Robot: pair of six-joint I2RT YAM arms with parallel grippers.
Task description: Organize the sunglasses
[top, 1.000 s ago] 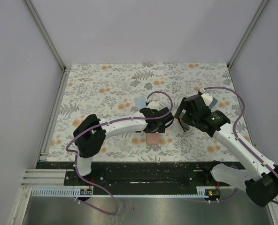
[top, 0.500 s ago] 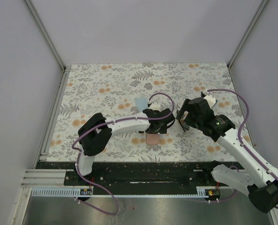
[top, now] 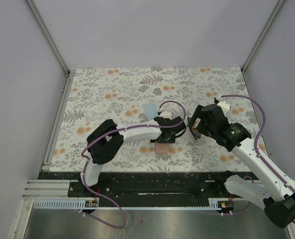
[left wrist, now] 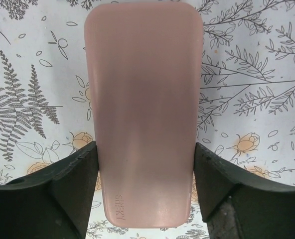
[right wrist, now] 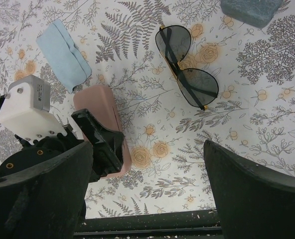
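Observation:
The dark-lens sunglasses [right wrist: 186, 73] lie folded on the floral table, seen in the right wrist view beyond my right gripper. The pale translucent pair is out of view. My right gripper [right wrist: 147, 149] is wide open and empty, hovering above the table near them [top: 193, 130]. My left gripper [left wrist: 145, 194] is closed against both long sides of the pink case [left wrist: 143, 109], which lies flat on the table. In the top view the left gripper [top: 163, 141] is at the middle front, over the pink case [top: 162, 148].
A light blue cloth [right wrist: 63, 55] lies beyond the pink case [right wrist: 100, 114], also in the top view [top: 149, 108]. A blue-grey case [right wrist: 249, 10] lies past the sunglasses. The table's black front edge [right wrist: 152, 224] is close below my right gripper.
My left gripper has slid a little toward the front, further over the pink case. My right arm has shifted slightly to the right. The case has not moved.

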